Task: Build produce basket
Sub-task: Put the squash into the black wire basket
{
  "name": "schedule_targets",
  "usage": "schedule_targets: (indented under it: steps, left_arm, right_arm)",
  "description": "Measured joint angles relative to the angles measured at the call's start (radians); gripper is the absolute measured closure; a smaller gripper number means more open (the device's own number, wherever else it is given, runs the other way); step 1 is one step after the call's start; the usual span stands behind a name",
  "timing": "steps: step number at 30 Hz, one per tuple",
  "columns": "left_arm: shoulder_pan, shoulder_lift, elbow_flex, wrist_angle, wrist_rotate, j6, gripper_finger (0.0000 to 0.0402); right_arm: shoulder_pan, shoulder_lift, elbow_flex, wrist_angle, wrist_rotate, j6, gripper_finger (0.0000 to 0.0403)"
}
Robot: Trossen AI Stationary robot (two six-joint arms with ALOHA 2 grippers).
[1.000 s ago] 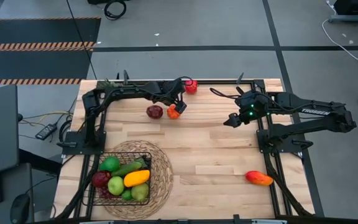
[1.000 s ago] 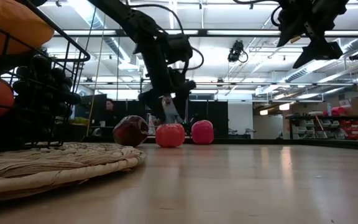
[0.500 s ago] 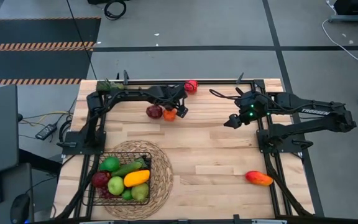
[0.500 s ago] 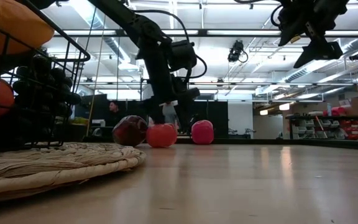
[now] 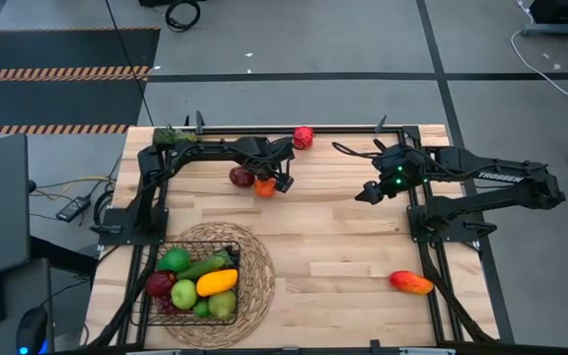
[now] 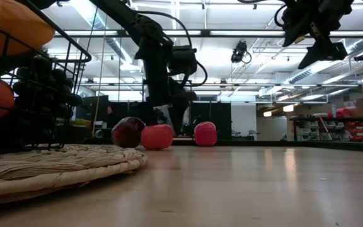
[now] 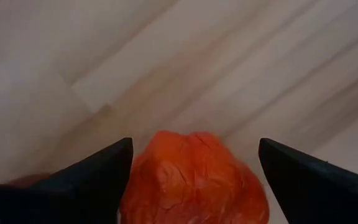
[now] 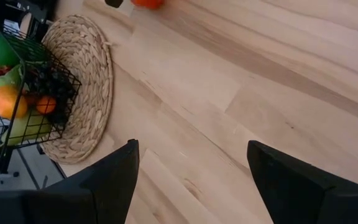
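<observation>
Left claw (image 7: 191,180) straddles the orange (image 7: 191,177) wide open, contact hidden from the high view.

Only one marking: white brand lettering along the right arm (image 5: 496,178) link in the high view, looks like "TROSSEN", small and partly hard to make out. Nothing readable in the low view or either wrist view. No labels, numbers or signs legible on the table (image 5: 343,247) or floor.
</observation>
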Motion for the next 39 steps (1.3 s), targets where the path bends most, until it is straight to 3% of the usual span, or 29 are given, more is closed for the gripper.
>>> schedule_targets:
  steps: [17, 22, 31, 39]
  left_arm:
    - [-0.055, 0.000, 0.000, -0.101, 0.088, -0.016, 0.0052]
    - [-0.070, 0.000, 0.000, -0.145, 0.113, -0.016, 0.0100]
    - [-0.087, 0.000, 0.000, -0.181, 0.196, -0.020, 0.0221]
    - [-0.090, -0.016, 0.000, -0.207, 0.227, -0.029, 0.0220]
  right_arm:
    - [0.000, 0.000, 0.000, 0.000, 0.026, -0.048, 0.0102]
    - [0.000, 0.000, 0.000, 0.000, 0.029, -0.078, 0.0102]
    - [0.000, 0.000, 0.000, 0.000, 0.027, -0.129, 0.0102]
    - [0.000, 0.000, 0.000, 0.000, 0.027, -0.173, 0.0102]
